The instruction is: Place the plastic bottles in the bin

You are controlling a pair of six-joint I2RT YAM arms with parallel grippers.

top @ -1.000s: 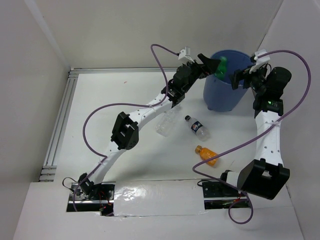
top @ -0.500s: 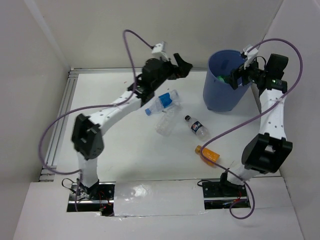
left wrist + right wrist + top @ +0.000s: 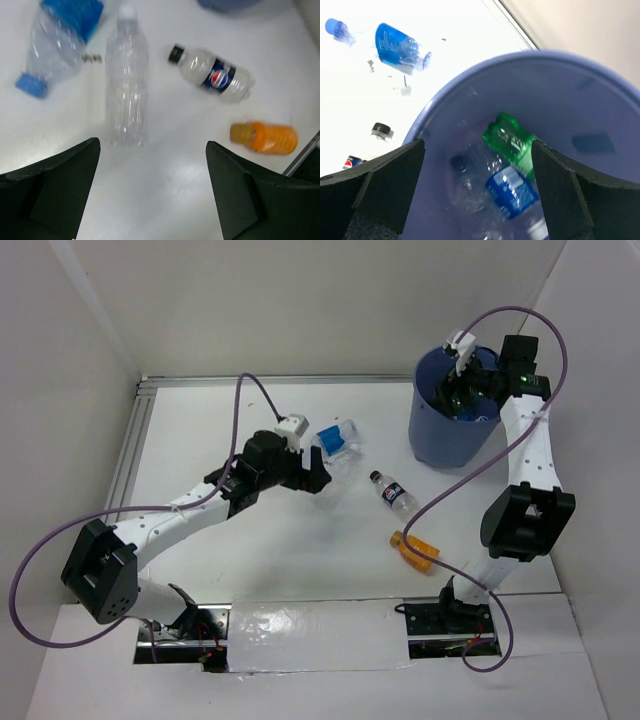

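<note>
start with the surface [image 3: 190,435]: a second ago your left arm was stretched across it to the bin [image 3: 440,440], holding the green bottle over the rim. now that arm has swung back to the middle, and the far corner is left to the right arm. the bin stands upright at the far right. the green bottle [image 3: 512,145] now lies inside it, against a bottle with a blue label [image 3: 511,194] (so that drop counts as done).

the right end effector [image 3: 478,145] has moved lower over the bin's mouth and looks straight down into it, jaws spread wide and gripping nothing. the left end effector [image 3: 151,150] is likewise wide apart and empty, hovering above the loose bottles without touching any.

four are left out on the surface by my count:
- a tall clear unlabelled bottle [image 3: 126,90], lying just ahead of the left jaws and roughly in line with them
- a crushed blue-labelled bottle [image 3: 57,37] just beside it
- a dark-labelled bottle [image 3: 215,76] a little toward the bin
- the short orange bottle [image 3: 267,138], nearest the arm bases

what this means for you: at least two are in and four are to go, so i'd judge the task about a third done. the left arm looks set up for the clear bottle next. expect it to roll if the jaws close off-centre, since it lies on its side on a smooth surface.
</note>
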